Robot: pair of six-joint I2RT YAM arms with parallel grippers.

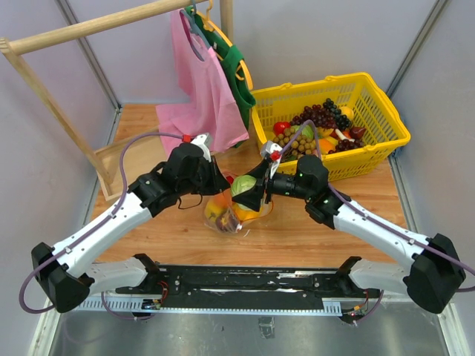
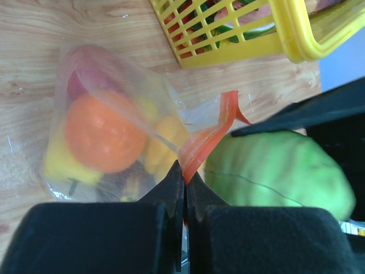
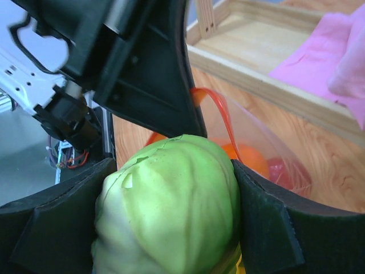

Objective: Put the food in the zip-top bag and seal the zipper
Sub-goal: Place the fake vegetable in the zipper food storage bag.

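The clear zip-top bag (image 1: 226, 213) lies on the wooden table (image 1: 297, 233) mid-view, holding an orange (image 2: 102, 132), a red fruit (image 2: 85, 80) and yellow pieces (image 2: 162, 145). My left gripper (image 2: 185, 171) is shut on the red-orange zipper strip (image 2: 208, 140) and holds the bag's mouth up. My right gripper (image 1: 251, 191) is opening around a yellow-green piece (image 3: 171, 211), just above the bag's mouth, right beside the left fingers. The same green piece shows in the left wrist view (image 2: 279, 171). The bag's opening (image 3: 251, 142) lies just behind it. No slider tab shows.
A yellow basket (image 1: 386, 119) with grape bunches and other toy food stands at the back right. Pink (image 1: 200, 81) and green (image 1: 237, 74) clothes hang from a wooden rack (image 1: 44, 89) at the back left. The rack's base frame (image 3: 268, 80) lies close behind the bag.
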